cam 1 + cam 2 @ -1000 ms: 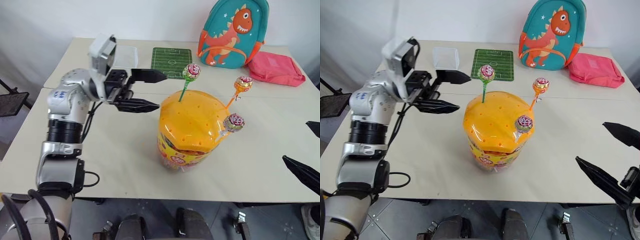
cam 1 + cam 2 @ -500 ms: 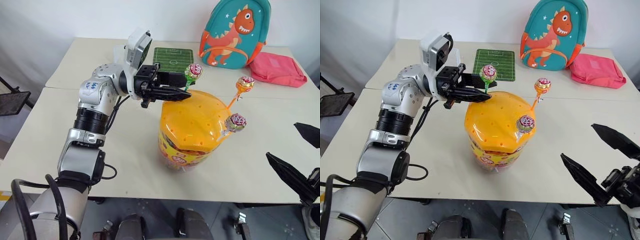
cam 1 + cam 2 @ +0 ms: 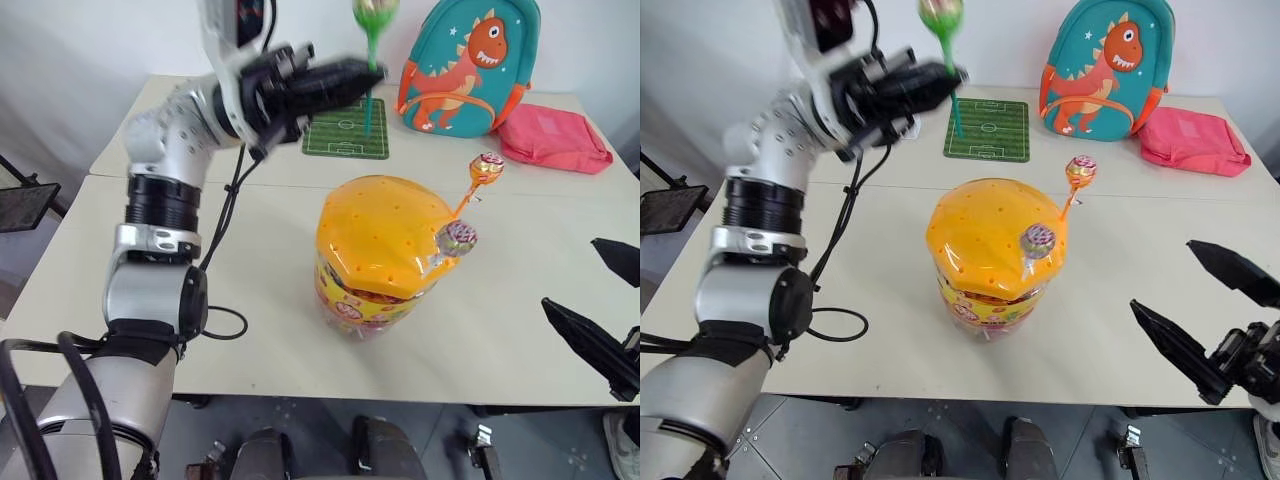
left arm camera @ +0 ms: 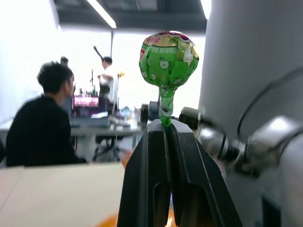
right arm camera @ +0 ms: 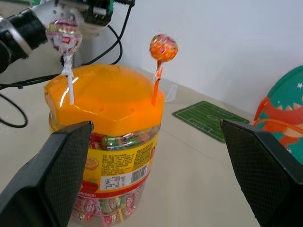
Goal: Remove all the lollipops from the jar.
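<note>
Nearest, at the table's front edge on the right, the right gripper is held with its two black fingers spread wide, nothing between them.

In the middle of the table stands the jar, its orange domed lid on. Two lollipops are planted in the lid's holes on the right side: one on an orange stick rising at the far right edge, one on a pale stick lower and nearer.

Further back and high above the table, the left gripper is pressed together on the green stick of the third lollipop, whose head stands above the fingertips; the stick's lower end hangs clear of the lid.

The step in hand is judged to be carrying this lollipop away. It would be done well if the pinch is kept firm on the thin stick, the lollipop is carried to a bare part of the table well apart from the jar, and it is lowered before release so it does not roll.

At the far edge lie a green football-pitch mat, a dinosaur backpack and a pink pouch.
</note>
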Tool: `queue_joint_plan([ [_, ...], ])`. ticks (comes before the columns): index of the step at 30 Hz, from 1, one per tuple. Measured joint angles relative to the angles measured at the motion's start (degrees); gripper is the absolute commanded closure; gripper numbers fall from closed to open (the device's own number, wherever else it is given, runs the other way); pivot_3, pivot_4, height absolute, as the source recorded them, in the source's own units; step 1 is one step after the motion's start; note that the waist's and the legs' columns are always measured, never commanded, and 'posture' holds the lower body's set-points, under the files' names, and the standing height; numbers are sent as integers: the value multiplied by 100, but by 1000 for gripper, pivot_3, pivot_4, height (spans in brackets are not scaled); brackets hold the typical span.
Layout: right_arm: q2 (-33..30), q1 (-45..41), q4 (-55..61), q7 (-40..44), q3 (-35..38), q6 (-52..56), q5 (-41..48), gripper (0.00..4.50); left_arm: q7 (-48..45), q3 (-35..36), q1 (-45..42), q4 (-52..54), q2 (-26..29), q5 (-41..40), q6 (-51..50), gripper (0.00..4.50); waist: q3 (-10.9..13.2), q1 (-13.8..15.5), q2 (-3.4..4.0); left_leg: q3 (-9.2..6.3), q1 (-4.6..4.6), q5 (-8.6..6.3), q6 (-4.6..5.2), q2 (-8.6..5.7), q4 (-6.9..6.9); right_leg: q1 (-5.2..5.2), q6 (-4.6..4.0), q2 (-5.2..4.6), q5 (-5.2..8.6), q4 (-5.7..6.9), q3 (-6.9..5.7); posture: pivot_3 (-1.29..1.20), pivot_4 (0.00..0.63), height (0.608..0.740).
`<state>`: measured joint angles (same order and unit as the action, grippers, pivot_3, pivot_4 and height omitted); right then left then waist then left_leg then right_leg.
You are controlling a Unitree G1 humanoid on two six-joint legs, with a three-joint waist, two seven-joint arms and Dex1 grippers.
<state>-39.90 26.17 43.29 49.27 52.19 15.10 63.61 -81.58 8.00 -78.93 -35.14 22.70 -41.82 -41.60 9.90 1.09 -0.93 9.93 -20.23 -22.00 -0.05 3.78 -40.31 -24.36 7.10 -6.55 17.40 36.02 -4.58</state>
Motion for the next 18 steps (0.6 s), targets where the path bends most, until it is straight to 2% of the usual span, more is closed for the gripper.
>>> queue_joint_plan([
  [3,-200,-251,-99,91,-165,13,-6,0,555,68,95,-262,565,294,-104,4460,0,-36,0,-4,3,0,0,0,1,0,0,1,0,5,0,0,150,740],
  [9,-518,-613,-421,591,-567,18,-240,0,1788,-285,995,-483,1866,1613,-40,4460,4,-39,-7,-4,0,0,-1,-1,4,-4,0,1,0,4,-4,0,150,740],
  [12,-584,-853,-671,787,-841,14,-386,0,2241,-479,1927,-140,2669,2195,-260,4460,7,-58,-12,-2,-1,0,-1,-1,14,-13,0,1,0,7,-6,0,150,740],
  [14,-639,-1004,-870,1107,-1198,-31,-684,0,2385,-515,2986,458,3233,2472,-256,4460,6,-116,-14,4,4,-1,-2,0,21,-17,0,-1,0,12,-5,0,150,740],
  [18,-667,-1243,-1213,1533,-1599,-140,-1056,0,2686,-390,4604,1185,3542,2655,-461,4460,8,-72,-17,1,-1,-1,-2,1,8,-16,0,-5,0,17,-5,0,150,740],
])
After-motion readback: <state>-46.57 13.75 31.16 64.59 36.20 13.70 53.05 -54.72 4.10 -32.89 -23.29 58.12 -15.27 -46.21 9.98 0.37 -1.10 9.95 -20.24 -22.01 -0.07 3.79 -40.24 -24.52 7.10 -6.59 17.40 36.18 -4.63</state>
